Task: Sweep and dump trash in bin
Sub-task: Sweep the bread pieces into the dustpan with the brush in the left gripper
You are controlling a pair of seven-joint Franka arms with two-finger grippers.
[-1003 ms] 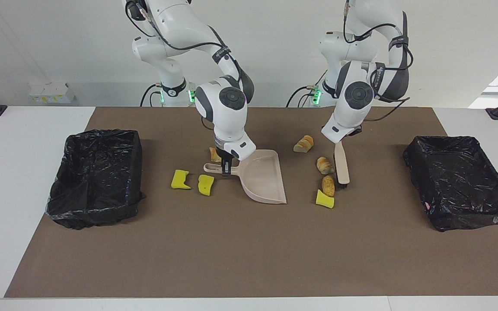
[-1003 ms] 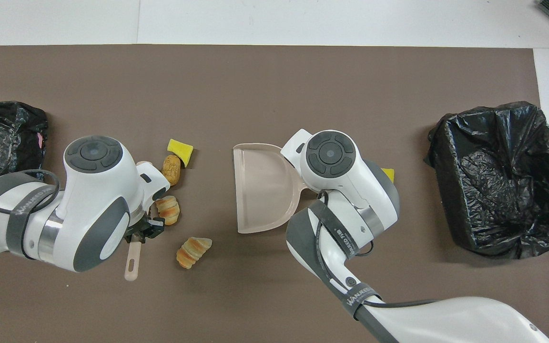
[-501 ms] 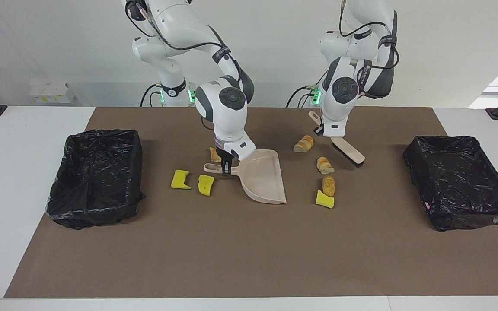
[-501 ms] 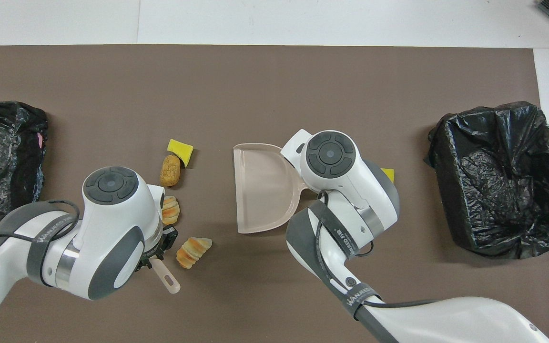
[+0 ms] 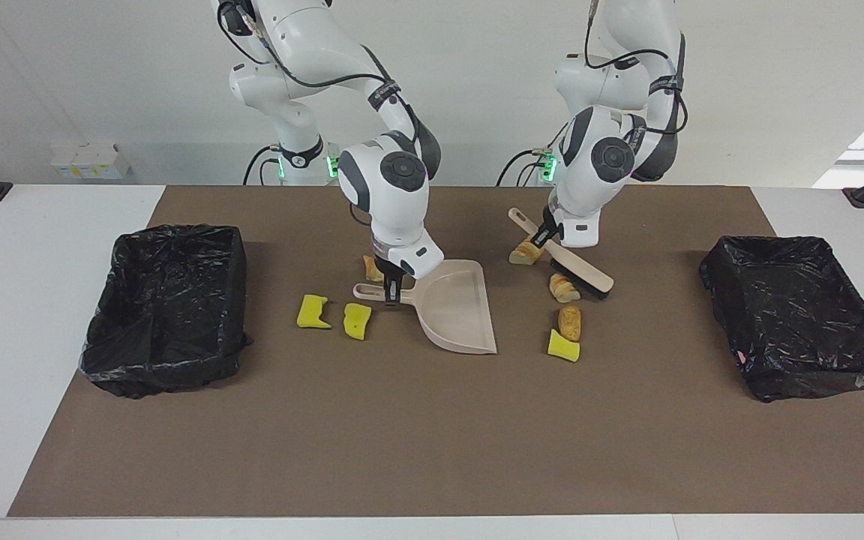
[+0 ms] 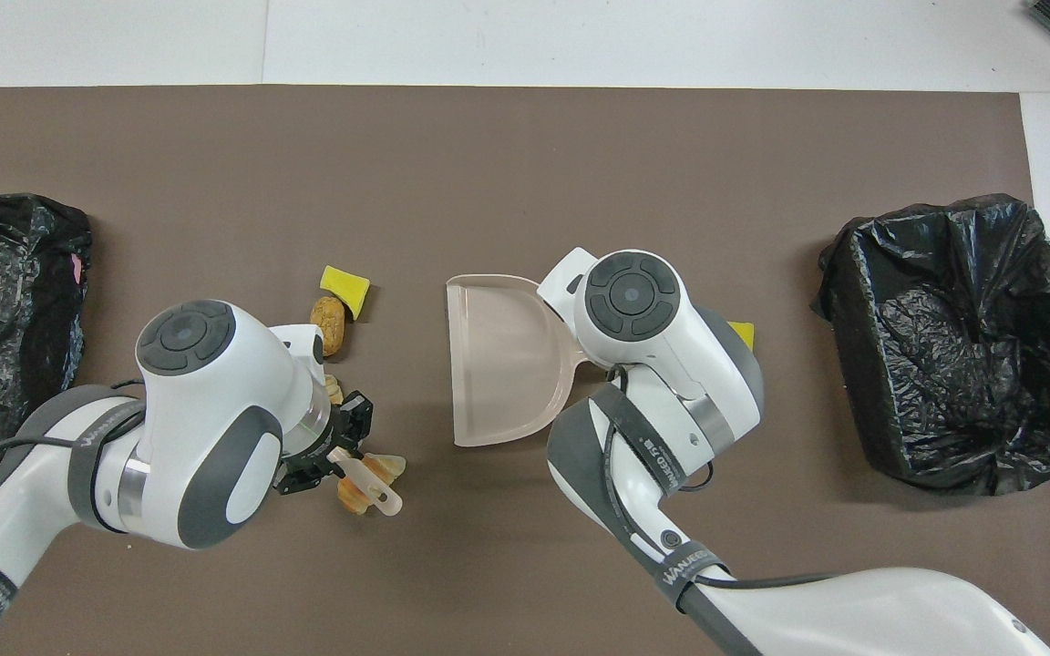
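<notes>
My left pincer (image 5: 550,235) is clamped on the brush (image 5: 580,269); my right pincer (image 5: 392,293), closed on the dustpan (image 5: 456,308) handle, pins it flat. I drag the bristles low, turning the brush into place to push the trash (image 5: 565,287) toward the pan mouth.

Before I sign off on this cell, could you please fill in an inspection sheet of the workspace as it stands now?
Surface: brown mat on white table.
Job's things: yellow chunks and bread lumps lie either side of the dustpan; two black-lined bins at the table's ends.
Clutter: nothing seen.
Grippers: right gripper shut on the dustpan's handle; left gripper holds the brush by the lumps.
Cables: black leads along both arms.
Surroundings: white wall.
</notes>
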